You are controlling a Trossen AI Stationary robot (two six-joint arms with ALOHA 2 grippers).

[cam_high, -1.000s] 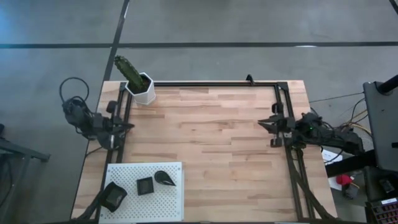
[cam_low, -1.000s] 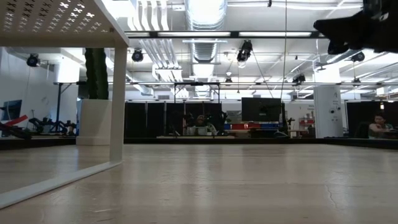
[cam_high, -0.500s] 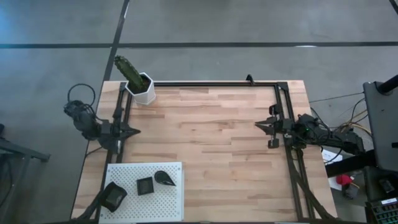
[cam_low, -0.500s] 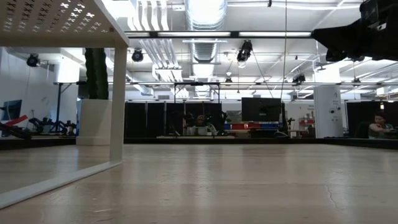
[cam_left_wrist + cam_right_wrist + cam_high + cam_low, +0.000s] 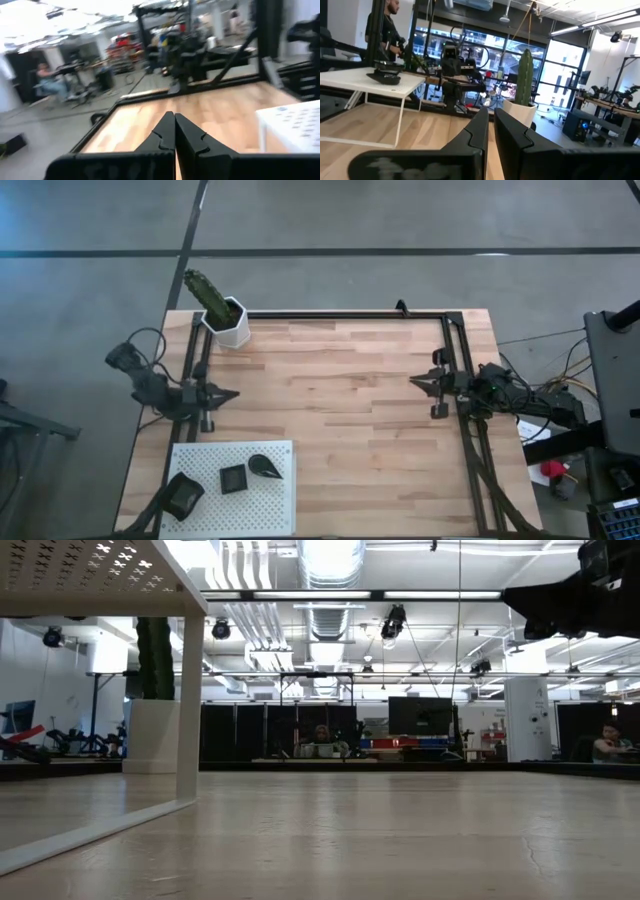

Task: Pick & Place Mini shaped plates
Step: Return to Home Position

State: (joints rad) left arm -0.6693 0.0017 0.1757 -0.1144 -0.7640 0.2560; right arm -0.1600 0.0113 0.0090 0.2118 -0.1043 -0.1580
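The mini shaped plates sat on the white perforated shelf (image 5: 205, 458) at the desk's (image 5: 340, 430) near-left corner, in three dark spots. A larger dark plate (image 5: 183, 495) lay at the shelf's left edge, a small square plate (image 5: 234, 479) near the middle and a drop-shaped plate (image 5: 265, 467) toward the right. The drop shape's long axis ran roughly along the shelf's width. Which end was the tip, and how many plates were stacked at each spot, could not be told. At the far-left corner one white pot (image 5: 230, 325) held one cactus (image 5: 203, 288). The left gripper (image 5: 232, 394) hung over the desk's left side just beyond the shelf, its fingers pressed together and holding nothing. The right gripper (image 5: 415, 380) hung over the right side, well apart from the plates, fingers drawn together with only a sliver between, also holding nothing. A person (image 5: 384, 22) stood beyond the shelf.
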